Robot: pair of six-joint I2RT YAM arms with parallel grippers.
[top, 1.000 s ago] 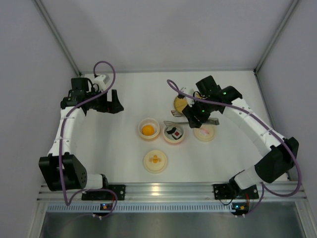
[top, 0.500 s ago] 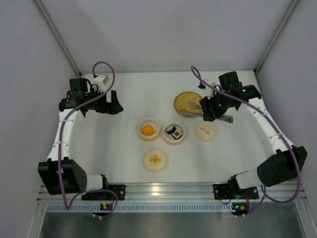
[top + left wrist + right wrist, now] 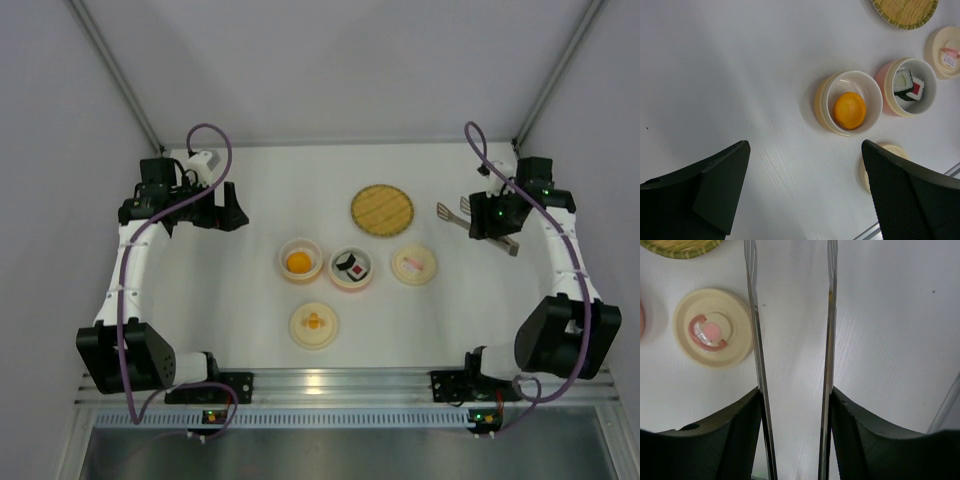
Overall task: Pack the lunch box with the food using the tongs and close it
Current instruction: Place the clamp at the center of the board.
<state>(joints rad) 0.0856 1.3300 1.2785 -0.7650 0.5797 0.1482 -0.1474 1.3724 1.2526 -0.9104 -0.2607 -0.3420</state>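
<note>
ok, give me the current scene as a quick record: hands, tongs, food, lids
left hand: open, empty, above the table, left of the bowls
right hand: shut on tongs, at the far right
tongs: arms apart, nothing between them
orange ball: in cream bowl
sushi pieces: in pink bowl, right beside the cream bowl
lids: pink-centred lid and orange-marked lid, flat on the table, on no bowl
woven disc: behind the bowls, nothing on it
</note>
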